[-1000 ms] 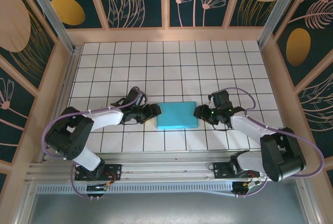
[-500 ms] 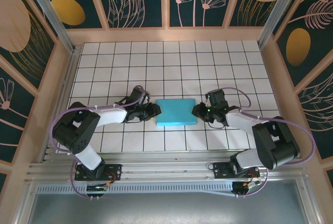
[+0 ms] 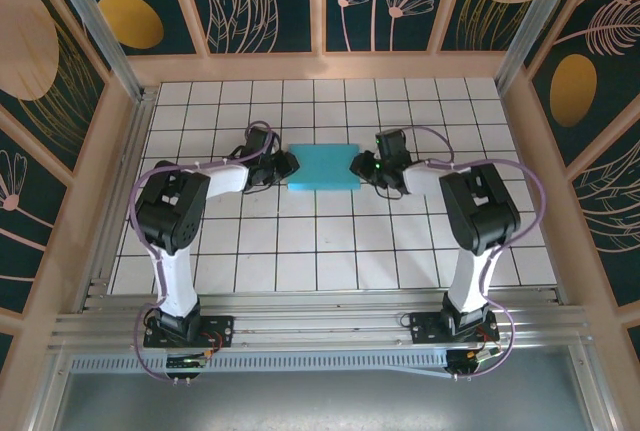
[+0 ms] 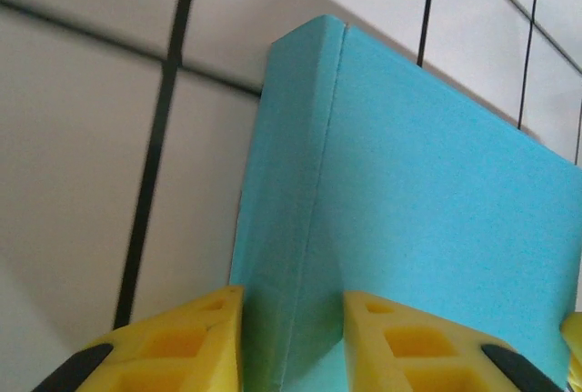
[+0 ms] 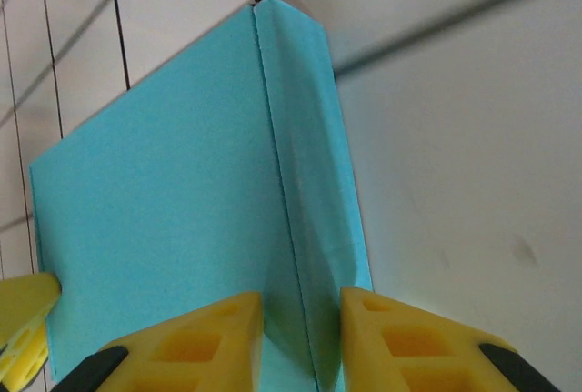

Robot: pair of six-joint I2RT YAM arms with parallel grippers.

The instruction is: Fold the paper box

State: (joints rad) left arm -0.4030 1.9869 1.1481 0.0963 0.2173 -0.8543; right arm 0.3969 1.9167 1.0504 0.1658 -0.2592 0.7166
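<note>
The paper box (image 3: 322, 167) is a closed turquoise-blue slab in the middle of the white tiled table, held at both short ends. My left gripper (image 3: 287, 165) is at its left end and my right gripper (image 3: 357, 166) at its right end. In the left wrist view the yellow fingers (image 4: 182, 342) straddle the box's narrow side wall (image 4: 282, 256), and the left gripper (image 4: 293, 310) is shut on it. In the right wrist view the right gripper (image 5: 300, 310) is shut on the opposite side wall (image 5: 314, 228). Whether the box rests on the tiles I cannot tell.
The tiled table (image 3: 400, 241) is ringed by a wooden frame with patterned panels (image 3: 265, 1). Metal posts stand at the back corners (image 3: 135, 81). A rail (image 3: 320, 326) carrying the arm bases runs along the near edge.
Both grippers have closed on the box's ends. Both arms have carried it about two tile rows away from the near edge, toward the back wall.
</note>
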